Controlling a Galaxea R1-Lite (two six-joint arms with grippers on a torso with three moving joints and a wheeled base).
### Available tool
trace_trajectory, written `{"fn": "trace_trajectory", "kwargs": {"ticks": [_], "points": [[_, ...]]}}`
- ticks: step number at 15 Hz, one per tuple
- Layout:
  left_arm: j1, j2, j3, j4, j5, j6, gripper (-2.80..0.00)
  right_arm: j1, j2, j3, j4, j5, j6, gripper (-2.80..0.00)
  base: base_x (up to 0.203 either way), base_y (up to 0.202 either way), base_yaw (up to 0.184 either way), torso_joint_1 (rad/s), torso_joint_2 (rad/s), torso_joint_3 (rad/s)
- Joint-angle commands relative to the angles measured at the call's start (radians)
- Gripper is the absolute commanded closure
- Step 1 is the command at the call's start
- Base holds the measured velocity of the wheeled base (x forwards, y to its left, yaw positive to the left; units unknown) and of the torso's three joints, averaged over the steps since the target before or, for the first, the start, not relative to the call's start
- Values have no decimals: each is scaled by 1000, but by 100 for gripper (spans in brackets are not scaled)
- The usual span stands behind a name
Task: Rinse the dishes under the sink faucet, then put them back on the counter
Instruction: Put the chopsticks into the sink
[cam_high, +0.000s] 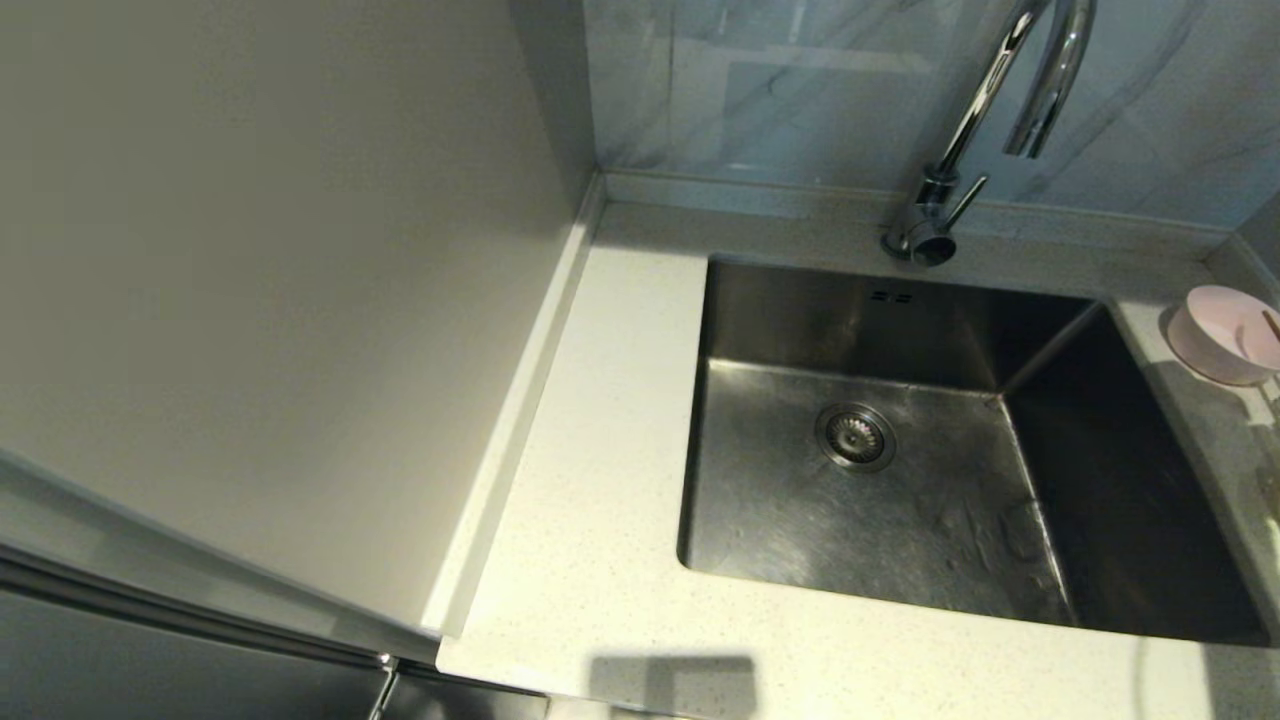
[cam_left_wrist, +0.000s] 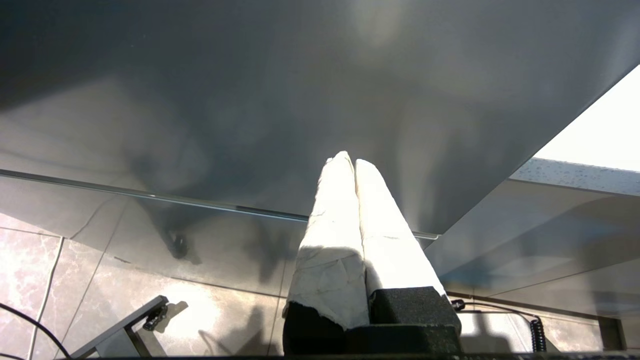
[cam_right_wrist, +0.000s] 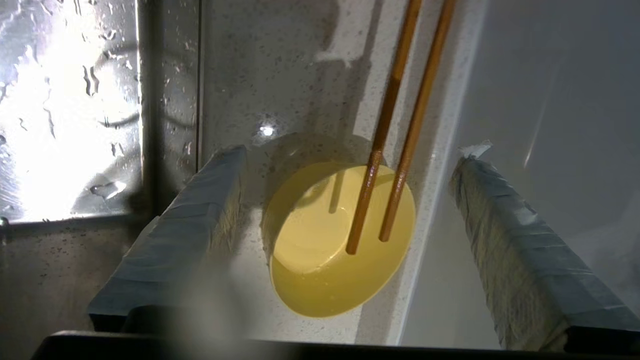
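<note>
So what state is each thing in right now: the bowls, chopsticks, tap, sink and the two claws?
Yellow bowl: upright on counter, between the open fingers, not gripped.
Chopsticks: tips resting inside yellow bowl.
Pink bowl: on counter right of sink.
Tap: no water running.
Sink: no dishes inside.
Right claw: open.
Left claw: shut, holding nothing.

Head view: high, angled down on sink (cam_high: 900, 440) and bench (cam_high: 590, 480). Right wrist: close above bench (cam_right_wrist: 300, 75) by sink wall (cam_right_wrist: 65, 110). Left wrist: low, facing cabinet (cam_left_wrist: 250, 100), floor (cam_left_wrist: 75, 280).
</note>
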Motion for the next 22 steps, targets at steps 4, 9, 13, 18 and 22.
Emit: {"fn": "trace_trajectory", "kwargs": {"ticks": [4,9,13,18,22], "points": [[0,-3,0,-1,0,0,0,-1,99,-10,-116,-77,-41,-280,0,0,0,0,0,0],[0,-3,0,-1,0,0,0,-1,138,-14,-183,-88,-74,-280,0,0,0,0,0,0],[0,-3,0,-1,0,0,0,-2,173,-41,-184,-116,-86,-280,0,0,0,0,0,0],[0,-3,0,-1,0,0,0,-9,237,-81,-198,-145,-93,-280,0,0,0,0,0,0],[0,-3,0,-1,0,0,0,-30,278,-84,-303,-150,-130,-280,0,0,0,0,0,0]]}}
